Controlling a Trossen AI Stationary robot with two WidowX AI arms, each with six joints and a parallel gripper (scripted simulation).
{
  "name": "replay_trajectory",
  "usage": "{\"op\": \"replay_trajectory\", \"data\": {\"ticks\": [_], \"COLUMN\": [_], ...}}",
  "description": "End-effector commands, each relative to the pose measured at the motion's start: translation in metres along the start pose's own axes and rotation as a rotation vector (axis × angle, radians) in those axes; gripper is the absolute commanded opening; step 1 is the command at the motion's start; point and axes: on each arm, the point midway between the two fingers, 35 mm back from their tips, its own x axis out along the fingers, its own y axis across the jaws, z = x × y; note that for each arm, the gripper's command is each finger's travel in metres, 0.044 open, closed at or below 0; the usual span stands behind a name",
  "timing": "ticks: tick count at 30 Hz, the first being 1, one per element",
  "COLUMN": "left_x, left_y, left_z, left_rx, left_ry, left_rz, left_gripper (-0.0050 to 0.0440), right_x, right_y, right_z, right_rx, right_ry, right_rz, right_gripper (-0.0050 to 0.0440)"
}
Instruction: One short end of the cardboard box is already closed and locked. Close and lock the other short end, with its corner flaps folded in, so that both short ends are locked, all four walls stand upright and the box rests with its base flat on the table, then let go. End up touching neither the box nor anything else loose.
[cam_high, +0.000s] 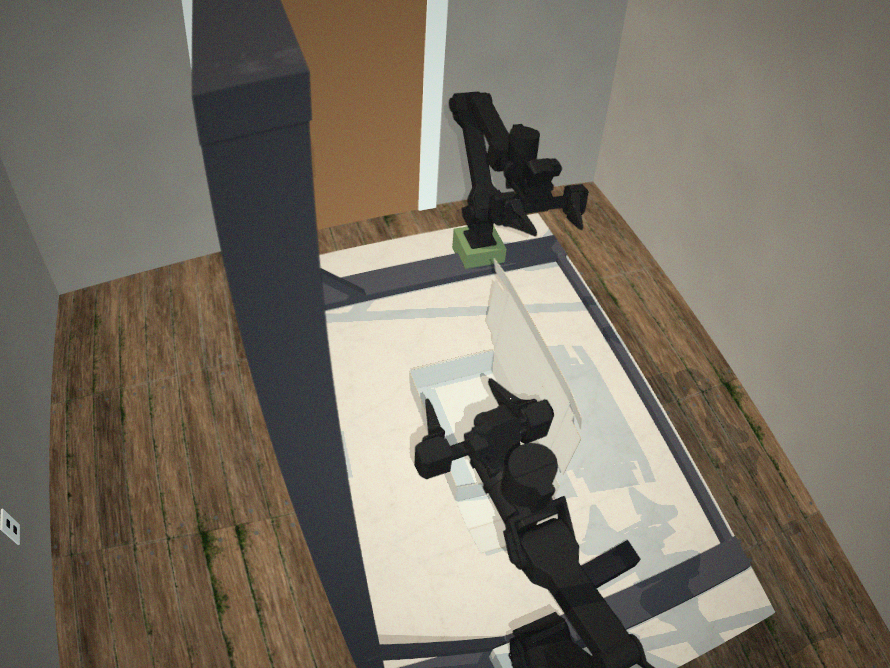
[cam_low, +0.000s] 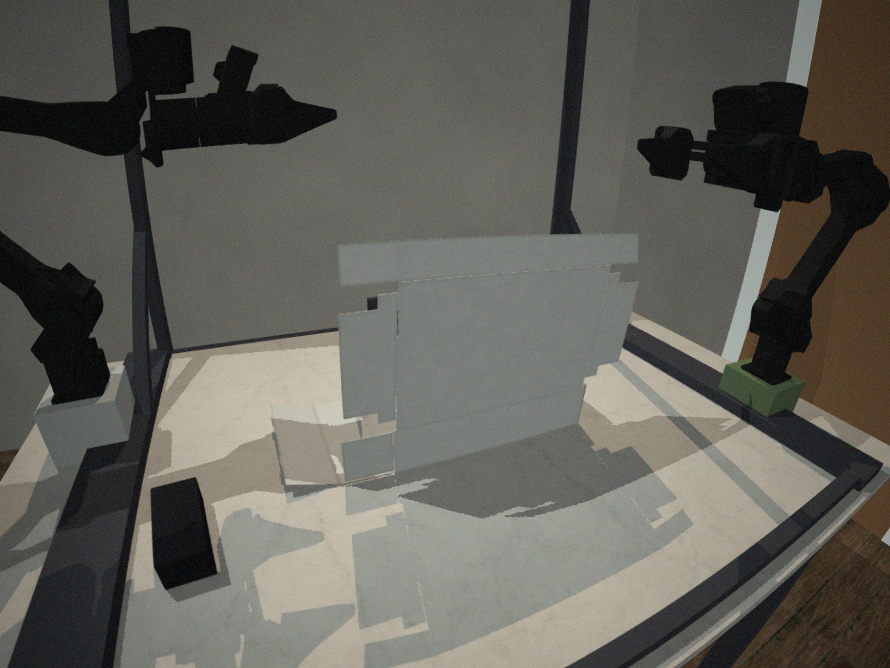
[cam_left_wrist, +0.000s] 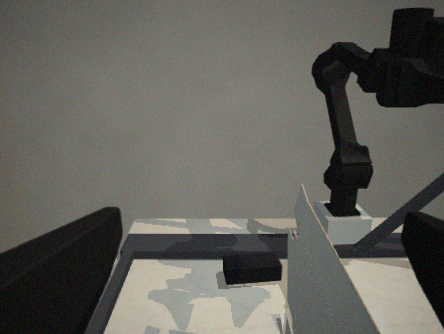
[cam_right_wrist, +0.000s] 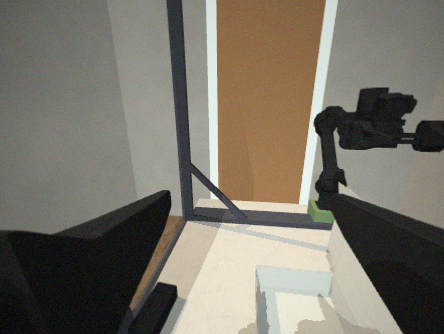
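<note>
The left claw (cam_high: 557, 230) (cam_low: 647, 151) (cam_left_wrist: 261, 223) (cam_right_wrist: 422, 141) and right claw (cam_high: 460, 388) (cam_low: 327, 115) (cam_right_wrist: 249, 199) are open; lower than both, the box's tall lid (cam_high: 535, 359) (cam_low: 496, 359) (cam_left_wrist: 315, 270) (cam_right_wrist: 350, 265) stands up from the bench (cam_high: 402, 575) (cam_low: 718, 496) (cam_left_wrist: 125, 320) (cam_right_wrist: 215, 260).
</note>
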Motion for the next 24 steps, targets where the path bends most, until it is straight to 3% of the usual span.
{"op": "replay_trajectory", "data": {"ticks": [1, 17, 20, 24], "left_x": [-0.001, -0.001, 0.006, 0.031], "left_y": [0.0, 0.0, -0.005, -0.029], "left_z": [0.006, 0.006, 0.002, -0.017], "left_rx": [0.0, 0.0, 0.06, 0.327], "left_ry": [-0.015, -0.015, 0.02, 0.158], "left_rz": [0.0, 0.0, -0.013, -0.095], "left_gripper": [0.044, 0.044, 0.0372, 0.0276], "right_x": [-0.001, -0.001, 0.003, 0.02], "right_y": [0.0, 0.0, -0.002, -0.011], "right_z": [0.008, 0.008, 0.003, -0.023], "right_rx": [0.0, 0.0, 0.074, 0.358], "right_ry": [-0.02, -0.02, 0.019, 0.182], "right_rz": [0.0, 0.0, -0.007, -0.066], "right_gripper": [0.044, 0.044, 0.037, 0.0274]}}
